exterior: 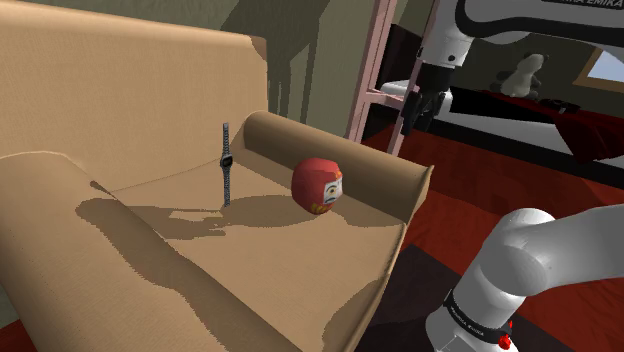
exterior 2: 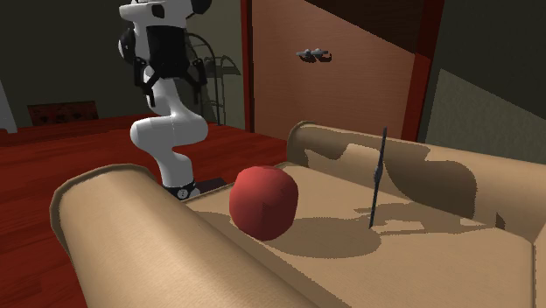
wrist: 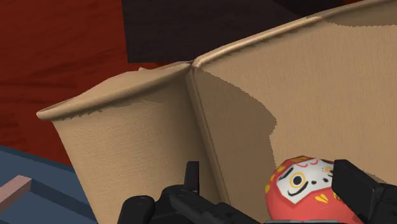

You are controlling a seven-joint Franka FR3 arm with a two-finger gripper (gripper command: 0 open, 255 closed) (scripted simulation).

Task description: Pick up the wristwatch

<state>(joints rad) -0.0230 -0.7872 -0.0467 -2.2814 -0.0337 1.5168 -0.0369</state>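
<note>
Wristwatch: upright on sofa seat, 9 o'clock of red doll.
Gripper: yours, fingers apart, empty.

The sofa is tan, the wristwatch dark grey, the doll red with a white, gold-marked face.

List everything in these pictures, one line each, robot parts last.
sofa: one, tan, across the scene.
wristwatch: one, dark grey, standing upright on the sofa seat, toward the backrest.
doll: one, red with a white face, on the seat by the armrest, apart from the wristwatch.
floor: dark red, around the sofa.
frame: one, pink, behind the sofa.
arm: one, white with dark joints, rising from the shoulder view's lower right.
jaws: one pair, black, open, in the air above the doll's end of the sofa.
</note>
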